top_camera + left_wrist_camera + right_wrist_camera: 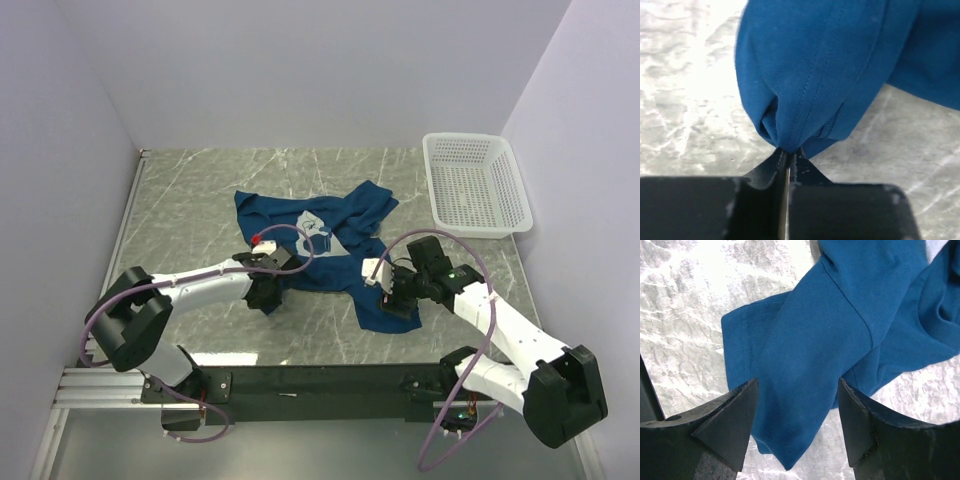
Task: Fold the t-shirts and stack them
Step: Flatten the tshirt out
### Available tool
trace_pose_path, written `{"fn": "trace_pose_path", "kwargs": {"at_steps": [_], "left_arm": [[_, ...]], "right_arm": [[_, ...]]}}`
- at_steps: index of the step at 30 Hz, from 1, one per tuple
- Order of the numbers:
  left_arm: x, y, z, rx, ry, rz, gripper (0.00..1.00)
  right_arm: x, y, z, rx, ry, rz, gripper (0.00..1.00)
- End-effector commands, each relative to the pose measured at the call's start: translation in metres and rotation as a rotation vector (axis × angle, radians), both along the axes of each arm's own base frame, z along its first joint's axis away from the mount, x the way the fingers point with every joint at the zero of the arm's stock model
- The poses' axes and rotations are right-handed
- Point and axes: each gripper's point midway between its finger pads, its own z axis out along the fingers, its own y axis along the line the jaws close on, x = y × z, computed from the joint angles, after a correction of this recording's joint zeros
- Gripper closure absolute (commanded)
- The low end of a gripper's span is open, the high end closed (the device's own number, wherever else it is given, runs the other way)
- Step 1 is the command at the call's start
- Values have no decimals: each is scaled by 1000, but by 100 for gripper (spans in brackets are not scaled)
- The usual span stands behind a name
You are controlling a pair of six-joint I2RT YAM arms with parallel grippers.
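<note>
Left wrist view: left gripper (789, 154) pinches a thin t-shirt (815, 75) fold; in the top view, right gripper (796, 390) hangs open over another part of the shirt. Pulling alone may slip or bunch the cloth.

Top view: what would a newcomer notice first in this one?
A crumpled blue t-shirt lies mid-table. The left gripper is shut on a bunch of its cloth, while the right gripper hangs open over its near right end. A white basket sits at the far right corner.
</note>
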Motion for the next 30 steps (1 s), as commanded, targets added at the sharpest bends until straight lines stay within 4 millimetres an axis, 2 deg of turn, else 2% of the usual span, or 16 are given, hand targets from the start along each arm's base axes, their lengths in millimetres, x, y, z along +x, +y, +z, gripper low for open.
{"fn": "trace_pose_path", "kwargs": {"at_steps": [1,5,6,7,8,9,10,11,12,13,14,16,20,22,26,30], "left_arm": [[11,7,21,30,-70,19,99],[24,36,60,-89,-154,139,99],[37,71,85,-190,-238,272,99],[46,77,103,-328,-292,305,100],[50,99,117,-375,-357,351,100],[53,152,140,-397,-497,520,100],[52,163,149,-446,-531,550,94],[50,176,151,-453,-546,566,76],[48,198,140,-465,-518,646,54],[47,185,135,-553,-459,606,34],[46,182,121,-570,-379,613,30],[45,177,120,-608,-346,606,26],[42,172,146,-613,-404,533,21],[40,165,148,-623,-401,496,21],[30,154,131,-660,-375,472,20],[24,149,123,-671,-355,471,21]], "right_arm": [[3,-1,9,5,-48,-3,29],[3,-8,16,-31,-81,8,29],[5,-10,19,-42,-93,6,29],[8,-12,24,-49,-118,1,29],[9,-14,27,-59,-132,3,29],[11,-17,29,-66,-142,-5,29],[14,-17,34,-63,-158,-4,28],[13,-17,35,-62,-156,-1,28],[13,-15,36,-56,-155,3,28],[14,-14,37,-54,-151,4,28],[14,-14,37,-53,-145,4,28],[13,-14,35,-53,-136,5,28],[-2,-8,30,-34,-87,70,28],[-27,-1,23,-3,-6,195,28],[-55,2,-1,-69,48,359,28],[-64,13,-10,-93,21,420,28]]}}
